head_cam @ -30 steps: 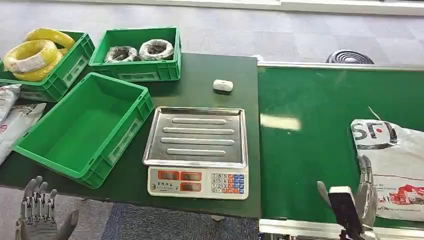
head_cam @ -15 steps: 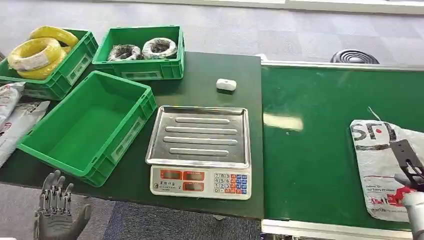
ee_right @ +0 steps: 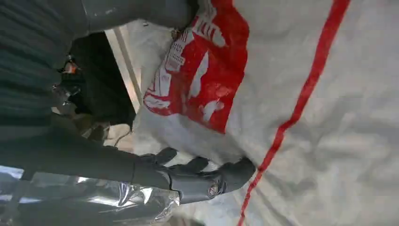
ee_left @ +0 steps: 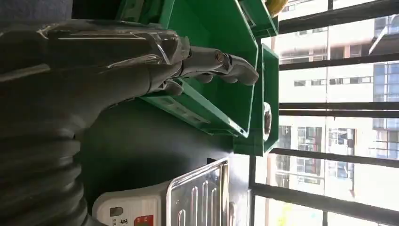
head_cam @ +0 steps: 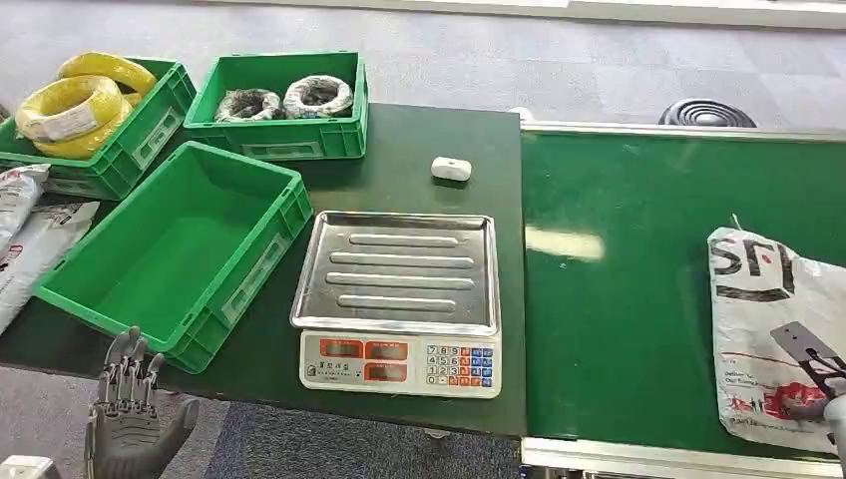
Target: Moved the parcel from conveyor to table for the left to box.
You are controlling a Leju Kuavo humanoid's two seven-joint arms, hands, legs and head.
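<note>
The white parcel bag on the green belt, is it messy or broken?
Not broken as far as I can see. The white parcel bag lies crooked and crumpled on the conveyor belt, with the right hand touching it.

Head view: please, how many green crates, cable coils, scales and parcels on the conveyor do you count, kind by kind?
Green crates: 3
Cable coils: 5 (yellow 3, grey 2)
Scales: 1
Parcels on conveyor: 1
Total: 10
</note>
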